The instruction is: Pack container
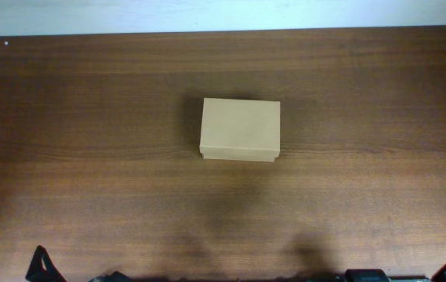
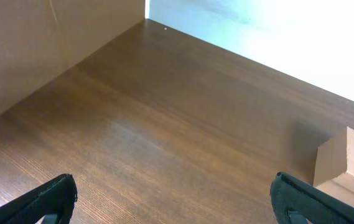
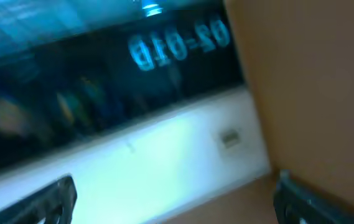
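From overhead, the small rectangular tan cardboard container (image 1: 240, 129) sits with its lid down at the middle of the dark brown wooden desk (image 1: 89, 180). Its long axis runs left to right and the lid's lip lies along the near edge. In the left wrist view, the left end effector (image 2: 177, 202) hangs over the wood with its black fingers (image 2: 49, 200) spread wide; a corner of the container shows at the right edge, and a tan upright panel (image 2: 21, 50) borders the desk on the left. The right wrist view is blurred: the right end effector (image 3: 177, 200) is likewise spread apart, facing a dark panel (image 3: 102, 74) with glowing mirrored characters.
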{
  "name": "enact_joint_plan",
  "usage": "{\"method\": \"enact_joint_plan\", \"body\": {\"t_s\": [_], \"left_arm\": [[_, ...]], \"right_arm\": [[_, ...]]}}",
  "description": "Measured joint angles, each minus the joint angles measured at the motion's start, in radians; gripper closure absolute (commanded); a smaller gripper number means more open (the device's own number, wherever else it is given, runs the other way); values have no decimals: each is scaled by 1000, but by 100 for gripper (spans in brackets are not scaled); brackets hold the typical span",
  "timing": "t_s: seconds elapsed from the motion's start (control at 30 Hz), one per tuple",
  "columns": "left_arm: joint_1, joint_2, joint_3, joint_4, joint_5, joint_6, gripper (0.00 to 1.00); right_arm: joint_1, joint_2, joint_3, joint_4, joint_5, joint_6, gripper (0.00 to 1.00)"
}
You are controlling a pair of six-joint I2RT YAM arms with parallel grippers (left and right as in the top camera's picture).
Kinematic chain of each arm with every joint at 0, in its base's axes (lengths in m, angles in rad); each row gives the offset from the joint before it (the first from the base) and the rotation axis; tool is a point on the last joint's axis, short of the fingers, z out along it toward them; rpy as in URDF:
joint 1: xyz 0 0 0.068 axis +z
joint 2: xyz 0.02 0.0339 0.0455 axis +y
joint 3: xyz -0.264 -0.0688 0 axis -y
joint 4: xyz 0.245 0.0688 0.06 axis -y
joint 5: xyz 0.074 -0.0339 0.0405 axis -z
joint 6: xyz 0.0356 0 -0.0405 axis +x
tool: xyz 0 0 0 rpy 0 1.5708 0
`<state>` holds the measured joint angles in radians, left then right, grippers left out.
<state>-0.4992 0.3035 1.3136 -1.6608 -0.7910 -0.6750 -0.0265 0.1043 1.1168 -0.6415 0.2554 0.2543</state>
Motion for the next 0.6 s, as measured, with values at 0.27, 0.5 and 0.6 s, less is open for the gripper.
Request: {"method": "enact_joint_plan", "body": {"t_s": [0.27,0.5,0.6], "left_arm": [[0,0,-1,0,0,0,0],[0,0,-1,0,0,0,0],[0,0,-1,0,0,0,0]], "right_arm": [[0,-89,-504,414,-139,0,1],[0,-89,-819,582,-176,-27,1],[0,-89,-916,653,-179,-44,1]]}}
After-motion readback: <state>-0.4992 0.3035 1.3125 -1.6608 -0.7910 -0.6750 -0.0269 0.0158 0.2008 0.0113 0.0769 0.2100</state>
